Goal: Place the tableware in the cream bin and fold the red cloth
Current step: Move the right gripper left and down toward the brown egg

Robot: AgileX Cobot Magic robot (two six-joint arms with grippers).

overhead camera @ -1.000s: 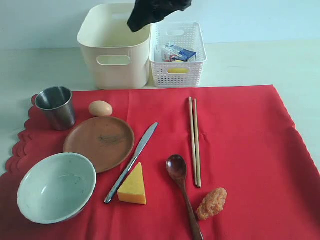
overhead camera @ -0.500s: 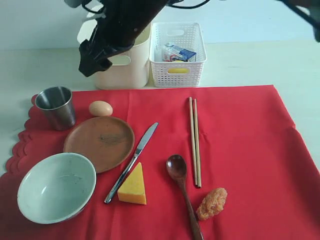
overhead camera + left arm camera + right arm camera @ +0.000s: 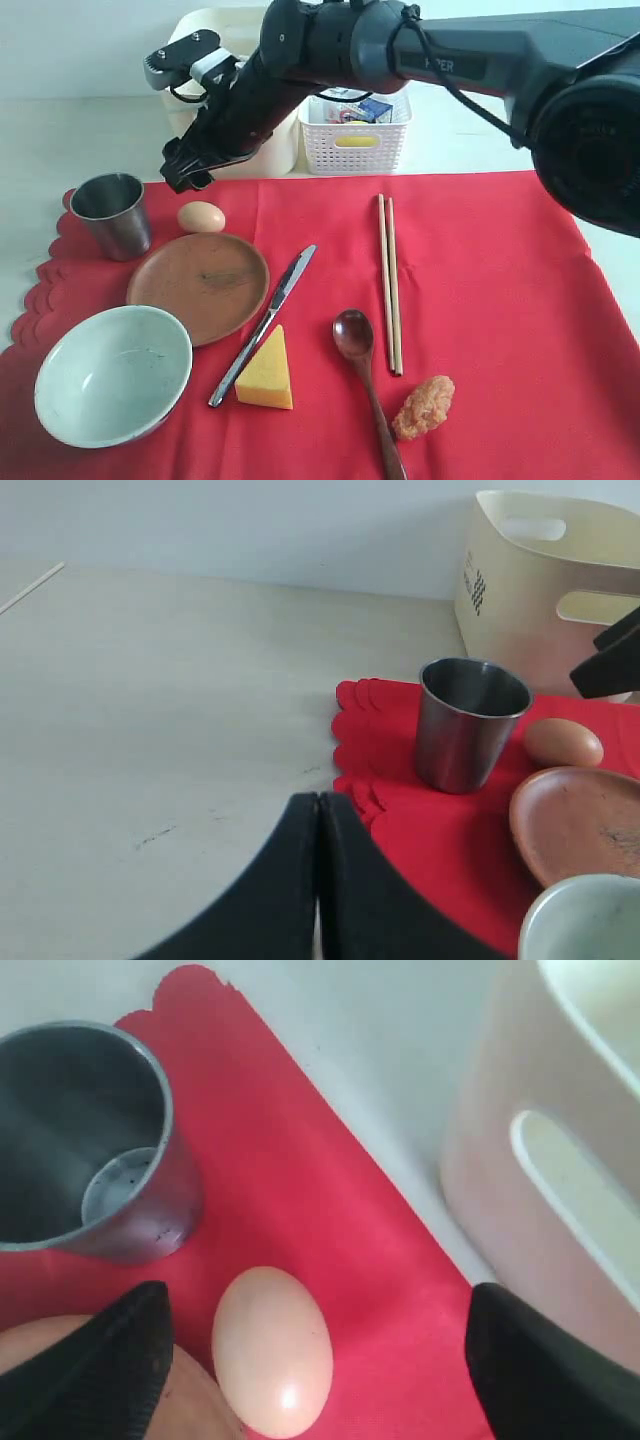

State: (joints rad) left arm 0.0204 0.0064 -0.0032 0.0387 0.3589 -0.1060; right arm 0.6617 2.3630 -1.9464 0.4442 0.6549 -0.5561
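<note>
Red cloth (image 3: 480, 300) is spread flat, scalloped edge at 9 o'clock. It is judged unfoldable until cleared, since every piece lies on it.

Cream bin (image 3: 520, 630) stands just off the cloth at 11 o'clock (interior mostly hidden by the arm).

Tableware, none binned:
- bowl (image 3: 112, 375) at 8 o'clock
- plate (image 3: 198, 285) just beside it
- cup (image 3: 112, 215) at 10 o'clock
- knife (image 3: 265, 325), chopsticks (image 3: 389, 285) and spoon (image 3: 360, 370) toward centre

Right gripper (image 3: 185, 172) is held above the cloth's far edge between bin and cup. Its jaws are spread wide with nothing grasped, and an egg (image 3: 201, 216) lies beneath. The spread is judged to suit the egg.

Left gripper (image 3: 318, 810) is pressed shut on nothing, over bare table (image 3: 150, 680) off the 9 o'clock edge, presumably out of the way.
</note>
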